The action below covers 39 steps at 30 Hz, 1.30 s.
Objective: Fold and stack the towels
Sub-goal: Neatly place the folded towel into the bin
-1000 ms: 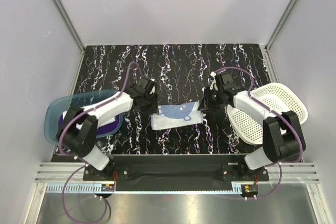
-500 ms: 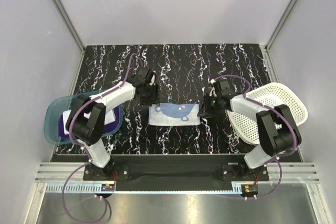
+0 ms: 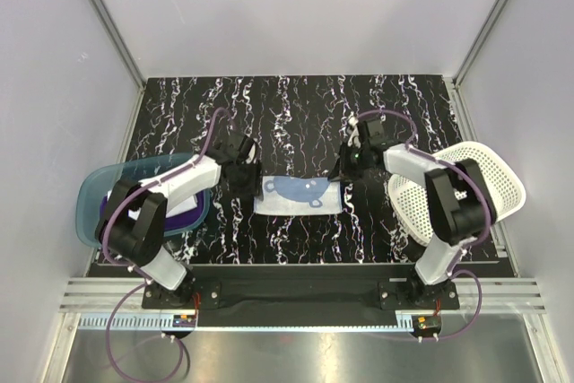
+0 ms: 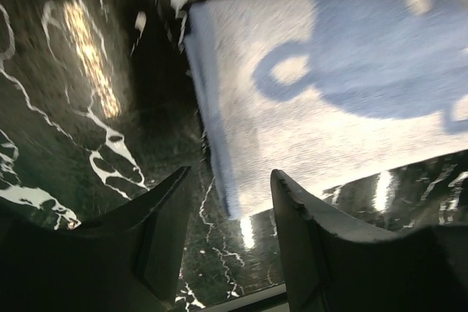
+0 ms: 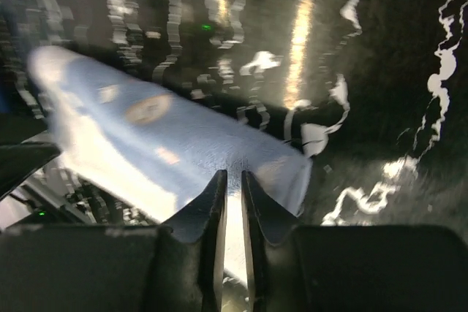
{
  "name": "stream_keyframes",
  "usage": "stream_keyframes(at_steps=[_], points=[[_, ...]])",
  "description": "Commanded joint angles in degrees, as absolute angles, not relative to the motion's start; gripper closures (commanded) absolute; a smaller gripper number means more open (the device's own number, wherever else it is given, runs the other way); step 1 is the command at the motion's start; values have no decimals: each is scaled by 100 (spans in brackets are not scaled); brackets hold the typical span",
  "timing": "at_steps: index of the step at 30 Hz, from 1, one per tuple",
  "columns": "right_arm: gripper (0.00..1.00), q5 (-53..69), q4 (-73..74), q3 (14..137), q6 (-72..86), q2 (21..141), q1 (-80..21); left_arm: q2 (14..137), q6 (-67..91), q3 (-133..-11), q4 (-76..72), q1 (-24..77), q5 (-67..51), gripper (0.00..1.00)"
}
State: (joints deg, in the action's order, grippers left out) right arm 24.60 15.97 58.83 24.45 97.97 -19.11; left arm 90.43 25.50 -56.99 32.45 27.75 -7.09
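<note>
A light blue and white towel (image 3: 299, 195) lies flat as a folded rectangle in the middle of the black marbled table. My left gripper (image 3: 244, 173) is at its left edge, open, and in the left wrist view the left gripper (image 4: 230, 174) straddles the near corner of the towel (image 4: 329, 100) without pinching it. My right gripper (image 3: 346, 170) is at the towel's right edge. In the right wrist view the right gripper (image 5: 234, 174) has its jaws drawn to a narrow slit on the towel (image 5: 146, 137) cloth, just inside its right end. A deep purple towel (image 3: 182, 218) lies in the tub.
A translucent teal tub (image 3: 94, 195) stands at the left edge of the table, partly under my left arm. A white perforated basket (image 3: 475, 177) lies tilted at the right, beside my right arm. Grey walls close in the table on three sides.
My left gripper's jaws have widened and it has settled at the towel's left edge. My right gripper has moved onto the right edge and its jaws have narrowed. The towel has shifted slightly left.
</note>
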Motion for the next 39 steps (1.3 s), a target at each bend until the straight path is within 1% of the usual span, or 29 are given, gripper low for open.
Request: stream_keyframes(at_steps=[1,7,12,15,16,19,22,28,31,32,34,35,36,38,39], points=[[81,2329,1477,6152,2154,10379,-1925,9184,2742,-5537,2874,2795,-817,49],[80,1881,1459,6231,2039,10477,-1925,9413,2707,-5581,3093,2795,-387,51],[73,1846,1713,6336,2004,10099,-1925,9255,2690,-5713,3182,2795,-299,50],[70,1881,1915,6346,2013,9757,-1925,9228,2593,-5915,3147,2769,-456,47],[69,1916,1951,6328,2039,9669,-1925,9272,2558,-5950,3077,2742,-675,46],[67,2056,2039,6188,2144,9361,-1925,9378,2505,-6056,2928,2602,-1035,45],[64,2381,1855,5898,2276,9124,-1933,9561,2487,-6091,2874,2496,-1107,44],[60,2338,1705,5555,2294,8912,-1934,9948,2505,-6091,2646,2461,-1423,45],[50,2364,1696,5537,2303,8903,-1934,10098,2645,-6021,2610,2470,-1459,49],[39,2364,1705,5537,2294,8860,-1925,10116,2715,-5994,2610,2461,-1433,50],[19,2338,1714,5537,2294,8798,-1934,10142,2777,-5889,2497,2470,-1433,55],[8,2329,1740,5555,2285,8720,-1925,10160,2812,-5880,2479,2461,-1441,59],[1,2320,1749,5555,2276,8684,-1934,10178,2839,-5889,2479,2470,-1441,68],[0,2303,1810,5581,2250,8561,-1934,10187,2874,-5941,2540,2470,-1433,79],[0,2251,1837,5590,2241,8534,-1934,10169,2883,-5959,2610,2478,-1441,89]])
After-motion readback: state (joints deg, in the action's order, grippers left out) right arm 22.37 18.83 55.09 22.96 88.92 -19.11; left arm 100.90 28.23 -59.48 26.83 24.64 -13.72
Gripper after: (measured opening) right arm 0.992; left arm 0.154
